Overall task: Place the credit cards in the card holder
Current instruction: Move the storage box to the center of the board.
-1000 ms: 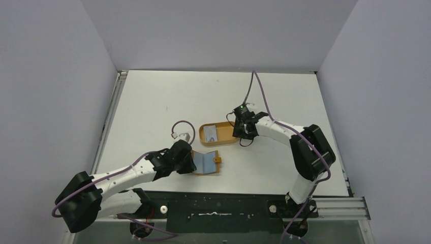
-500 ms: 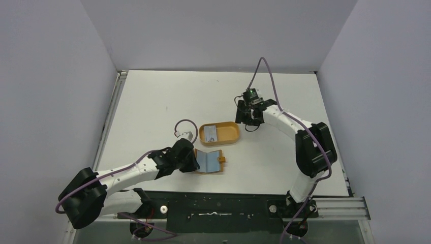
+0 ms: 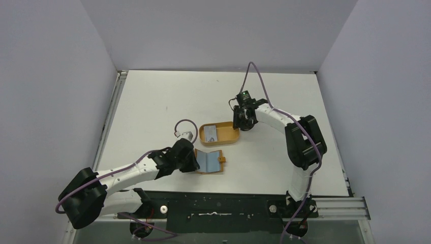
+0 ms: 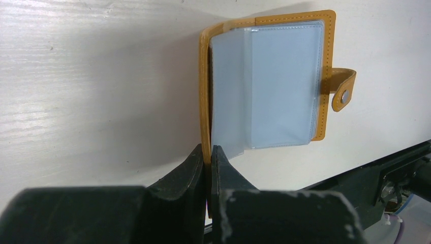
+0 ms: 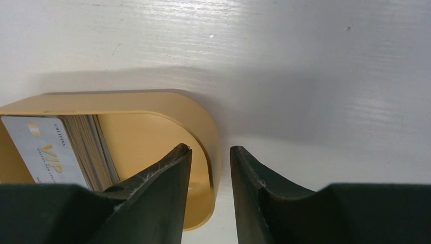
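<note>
One tippy orange oval tray (image 5: pixel 147 137)
Right pincer (image 5: pixel 209 148), parted astride rim, could flip it; left pincer (image 4: pixel 208 152) clamps tan leather card holder (image 4: pixel 267 84).

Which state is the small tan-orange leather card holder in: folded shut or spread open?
Spread open. The tan-orange leather card holder shows its clear plastic sleeves, snap tab unfastened; the left hand pinches its edge.

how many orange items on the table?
2. The card holder lies open, pinched by the left gripper; the oval tray sits just behind it.
</note>
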Robot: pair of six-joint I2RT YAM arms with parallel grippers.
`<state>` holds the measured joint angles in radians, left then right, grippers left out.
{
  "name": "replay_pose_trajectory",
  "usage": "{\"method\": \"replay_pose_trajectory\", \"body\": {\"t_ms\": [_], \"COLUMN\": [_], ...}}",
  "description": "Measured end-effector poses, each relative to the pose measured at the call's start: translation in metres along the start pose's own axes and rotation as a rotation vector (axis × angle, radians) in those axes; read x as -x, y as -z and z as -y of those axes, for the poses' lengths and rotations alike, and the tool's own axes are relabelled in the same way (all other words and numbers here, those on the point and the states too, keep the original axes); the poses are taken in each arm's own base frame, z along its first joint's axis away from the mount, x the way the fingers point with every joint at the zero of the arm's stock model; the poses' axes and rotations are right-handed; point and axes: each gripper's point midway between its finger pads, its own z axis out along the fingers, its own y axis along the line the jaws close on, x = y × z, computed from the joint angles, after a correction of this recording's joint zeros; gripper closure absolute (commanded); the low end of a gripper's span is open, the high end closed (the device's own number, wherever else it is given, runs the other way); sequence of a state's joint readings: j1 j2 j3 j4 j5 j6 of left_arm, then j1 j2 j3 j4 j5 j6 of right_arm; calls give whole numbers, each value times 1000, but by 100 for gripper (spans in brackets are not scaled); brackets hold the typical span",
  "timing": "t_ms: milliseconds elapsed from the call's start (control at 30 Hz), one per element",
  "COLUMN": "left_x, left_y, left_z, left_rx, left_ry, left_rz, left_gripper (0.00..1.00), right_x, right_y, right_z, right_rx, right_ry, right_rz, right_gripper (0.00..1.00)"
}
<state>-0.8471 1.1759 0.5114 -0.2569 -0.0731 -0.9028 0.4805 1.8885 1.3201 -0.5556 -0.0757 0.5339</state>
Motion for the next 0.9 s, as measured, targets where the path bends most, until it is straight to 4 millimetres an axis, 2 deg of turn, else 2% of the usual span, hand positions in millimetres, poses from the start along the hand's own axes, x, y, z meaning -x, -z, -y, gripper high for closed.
{"method": "replay_pose_trajectory", "body": {"t_ms": [200,333,533,700,800,900], "left_x": [0,-1,8,17,20,22], "left_y": [0,-3,-10,-17,-19,-20], "left_z": [0,-1,14,27,32,35], "left_rx": [1,11,5,-7,-11,-11], "left_ry": [0,-6,-29,-51,-56,-63], "left_rz": [0,-9,-18,-23,-23,-24], "left_gripper": [100,100,100,100,100,100], "right_x": [-4,-9,-11,-5,-5,-5], "right_y": [-4,1,15,18,18,18], "right_z": [18,46,95,111,112,114], "right_rx": [-30,-73,-154,-188,-195,-198], "right_ry": [-43,-108,-218,-252,-259,-274], "right_rz": [2,16,39,58,62,65], "right_gripper": [81,83,83,83,80,62]}}
